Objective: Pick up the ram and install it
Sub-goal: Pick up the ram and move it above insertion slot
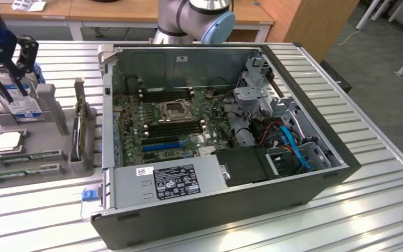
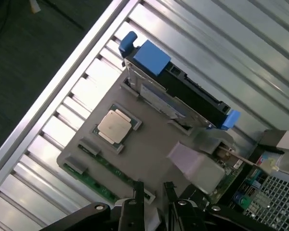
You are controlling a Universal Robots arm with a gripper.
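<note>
A: Got the gripper (image 1: 17, 97) (image 2: 154, 184) in sight?
B: Yes: standing open, with a plain gap between the fingertips. Holding nothing.
A: Touching anything?
B: Can't tell for sure. Hanging over the grey tray (image 1: 44, 137) (image 2: 151, 149), in front of the blue-labelled hard drive (image 1: 25, 105) (image 2: 166, 86) in the exterior view.
A: And the ram?
B: Look for two green sticks (image 1: 25, 158) (image 2: 116, 171), lying side by side in holders on the tray. Near the fingertips in the wrist view, but not gripped.
A: Anything around them?
B: Note the square silver CPU chip (image 1: 7, 142) (image 2: 114, 127) beside the nearer stick, then the drive, standing upright beyond.
A: Anything in the way?
B: Count the tray's pale post (image 1: 50, 107) (image 2: 195, 168), plus an upright circuit board (image 1: 80, 123) (image 2: 227, 173), both between the sticks and the computer case (image 1: 222, 210).
A: Open, that case?
B: Yes. See the black motherboard slots (image 1: 173, 128) behind the side wall, with a silver power supply (image 1: 170, 184) at the near end in the exterior view.
</note>
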